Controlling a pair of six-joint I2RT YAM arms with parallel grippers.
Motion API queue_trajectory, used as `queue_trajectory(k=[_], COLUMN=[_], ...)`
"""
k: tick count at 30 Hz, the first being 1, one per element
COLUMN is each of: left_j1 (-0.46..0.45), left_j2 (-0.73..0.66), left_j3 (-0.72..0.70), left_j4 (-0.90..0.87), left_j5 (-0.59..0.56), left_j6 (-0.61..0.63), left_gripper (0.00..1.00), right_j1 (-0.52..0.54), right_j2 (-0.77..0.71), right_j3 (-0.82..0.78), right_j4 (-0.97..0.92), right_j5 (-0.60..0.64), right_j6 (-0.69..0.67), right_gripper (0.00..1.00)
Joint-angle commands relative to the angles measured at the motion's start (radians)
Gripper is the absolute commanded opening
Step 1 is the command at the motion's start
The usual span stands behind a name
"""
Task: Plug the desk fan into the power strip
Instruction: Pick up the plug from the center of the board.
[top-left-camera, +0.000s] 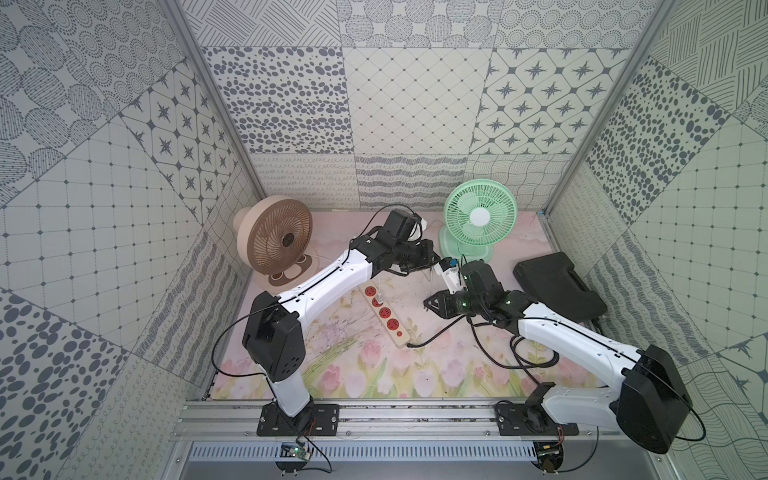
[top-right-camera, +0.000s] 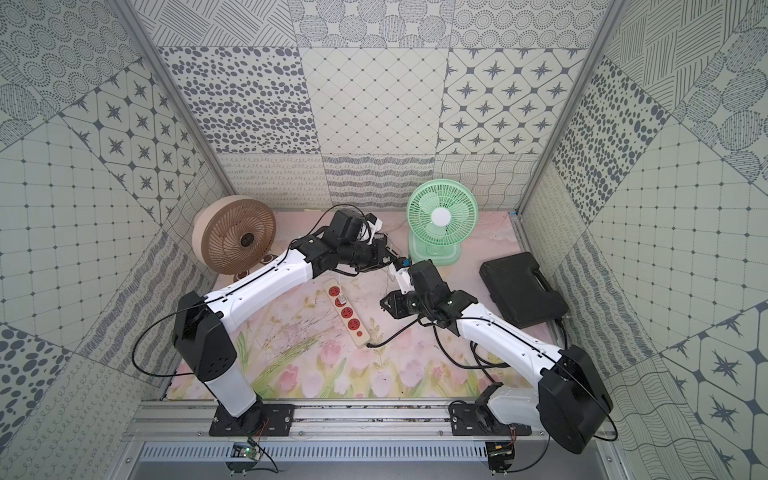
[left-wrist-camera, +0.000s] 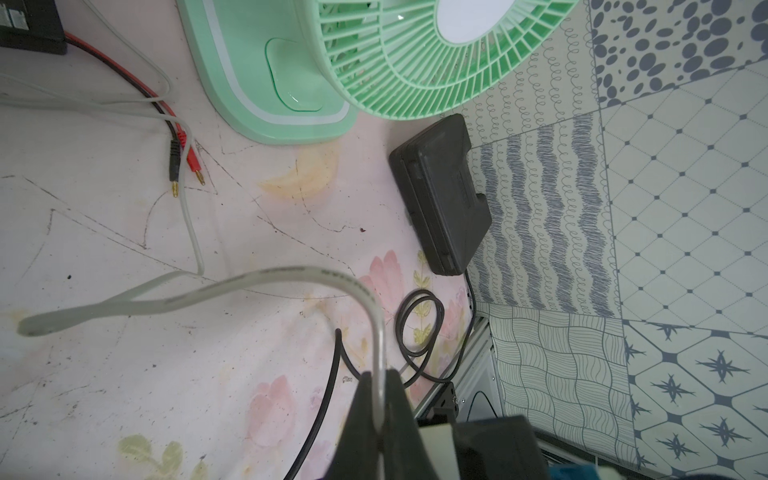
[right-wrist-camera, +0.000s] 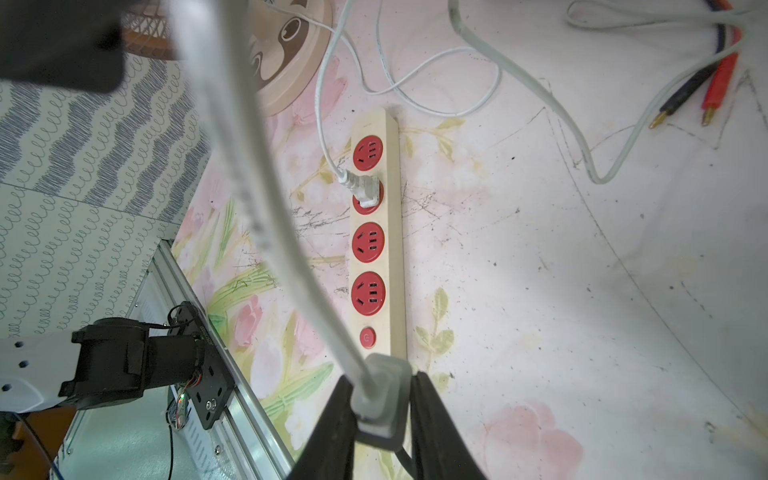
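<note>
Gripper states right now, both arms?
Left gripper: closed on the pale grey flat cord.
Right gripper: part open around the pale grey moulded plug.

The green desk fan (left-wrist-camera: 232, 75) is showing smooth, glossy plastic that is catching the light on its base, while the black case (left-wrist-camera: 449, 195) is looking like matt, finely grained plastic. The power strip (right-wrist-camera: 395, 249) is showing a matt cream plastic body with smoother red plastic sockets, and the grey cord (left-wrist-camera: 291, 275) and the grey plug (right-wrist-camera: 380, 395) are looking like smooth, satin plastic or rubber. The flower-printed table cover (right-wrist-camera: 540, 291) is looking smooth but is carrying many scratches and dark scuffs, the rail (top-left-camera: 415, 415) is shining like brushed metal, and the banana plugs (right-wrist-camera: 721, 83) are ending in gleaming gold-coloured metal tips.
</note>
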Motion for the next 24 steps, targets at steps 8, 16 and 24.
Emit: queue_trajectory(k=[8, 16, 24], left_j1=[-0.022, -0.032, -0.026], left_j2=[-0.023, -0.034, -0.031], left_j3=[-0.016, -0.038, -0.003], left_j4=[0.043, 0.055, 0.005], left_j5=[0.093, 0.107, 0.078], left_j6=[0.031, 0.029, 0.067], left_gripper=[0.00, 0.00, 0.48], right_j1=[0.006, 0.006, 0.005], right_j2=[0.053, 0.084, 0.067], right_j3=[0.052, 0.083, 0.071], right_j4=[0.022, 0.007, 0.011], right_j5=[0.000, -0.003, -0.003], right_j6=[0.019, 0.029, 0.044], right_gripper=[0.22, 0.00, 0.00])
